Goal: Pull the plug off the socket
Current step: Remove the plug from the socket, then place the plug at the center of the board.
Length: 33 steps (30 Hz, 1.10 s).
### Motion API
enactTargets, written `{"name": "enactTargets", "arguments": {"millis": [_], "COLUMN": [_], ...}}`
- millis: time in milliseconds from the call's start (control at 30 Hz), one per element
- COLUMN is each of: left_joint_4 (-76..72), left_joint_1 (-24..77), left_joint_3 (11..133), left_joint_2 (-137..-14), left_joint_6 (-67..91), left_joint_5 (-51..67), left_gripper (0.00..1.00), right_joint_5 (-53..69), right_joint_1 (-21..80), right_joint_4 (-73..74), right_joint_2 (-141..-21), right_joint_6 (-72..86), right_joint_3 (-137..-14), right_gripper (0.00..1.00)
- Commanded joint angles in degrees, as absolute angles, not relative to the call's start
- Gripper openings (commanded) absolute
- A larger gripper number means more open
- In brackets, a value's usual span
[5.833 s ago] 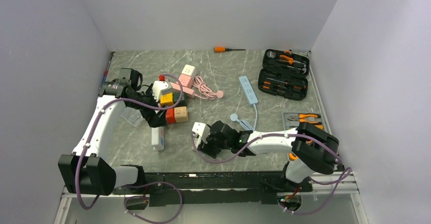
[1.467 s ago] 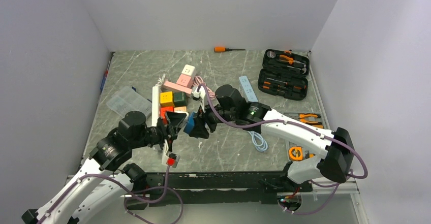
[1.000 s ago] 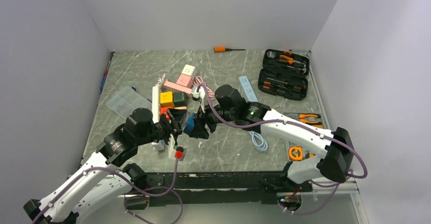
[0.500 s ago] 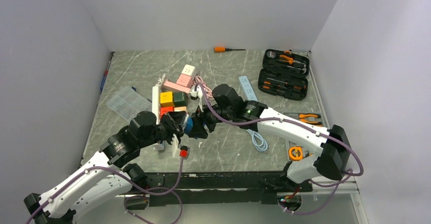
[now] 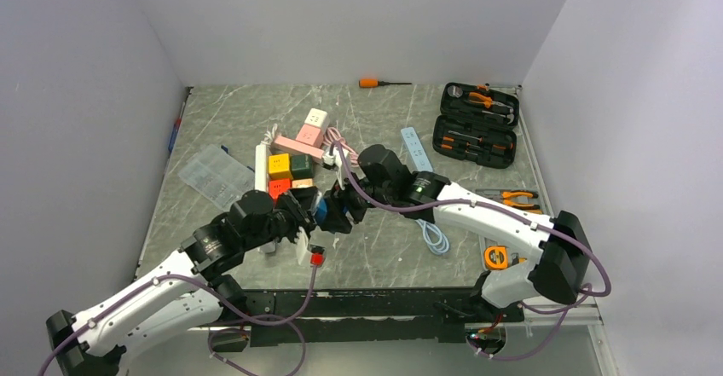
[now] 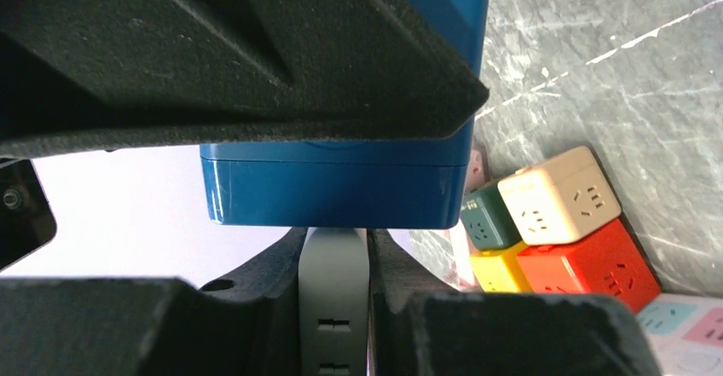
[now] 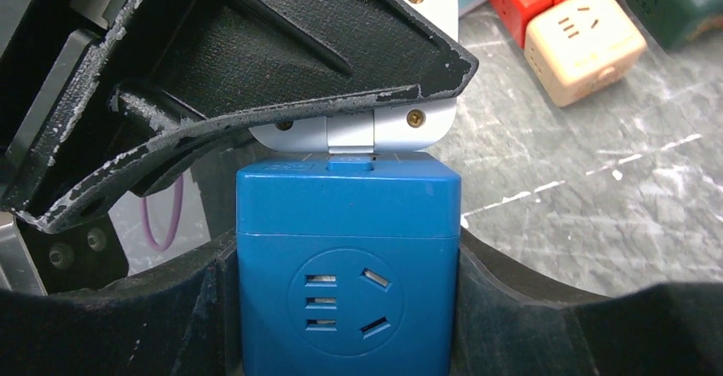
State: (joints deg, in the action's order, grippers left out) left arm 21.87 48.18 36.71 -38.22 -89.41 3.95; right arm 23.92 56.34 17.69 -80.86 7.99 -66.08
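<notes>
Right wrist: right pincer (image 7: pixel 345 316) grips blue socket (image 7: pixel 345 214); left pincer (image 6: pixel 334 329) clamps plug (image 7: pixel 394 127) at its top edge.

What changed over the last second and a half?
The left gripper moved forward and right to the blue cube, and its jaws closed on the plug sticking out of it. The right gripper kept its hold on the blue cube in the same spot. The plug is still in, and the cube pile and tool case did not move.
</notes>
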Motion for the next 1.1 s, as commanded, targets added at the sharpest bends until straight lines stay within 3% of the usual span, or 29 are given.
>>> {"name": "enactTargets", "arguments": {"millis": [0, 433, 833, 1067], "left_joint_4": [14.1, 13.7, 23.1, 27.9], "left_joint_1": [47.1, 38.5, 38.2, 38.3], "left_joint_3": [35.0, 35.8, 36.8, 40.3], "left_joint_2": [-39.0, -40.7, -36.0, -37.7], "left_joint_6": [-92.1, -93.4, -89.7, -85.4], "left_joint_5": [0.6, 3.4, 12.3, 15.2], "left_gripper": [0.0, 0.0, 0.0, 0.0], "right_joint_5": [22.9, 18.4, -14.0, -20.6], "right_joint_1": [56.9, 56.3, 52.3, 50.7], "right_joint_4": [17.4, 24.9, 21.4, 21.6], "right_joint_2": [-75.9, -66.3, -69.3, -72.6], "right_joint_6": [8.5, 9.1, 28.7, 37.0], "right_joint_3": [-63.1, -55.3, -43.2, -37.0], "right_gripper": [0.0, 0.0, 0.0, 0.0]}}
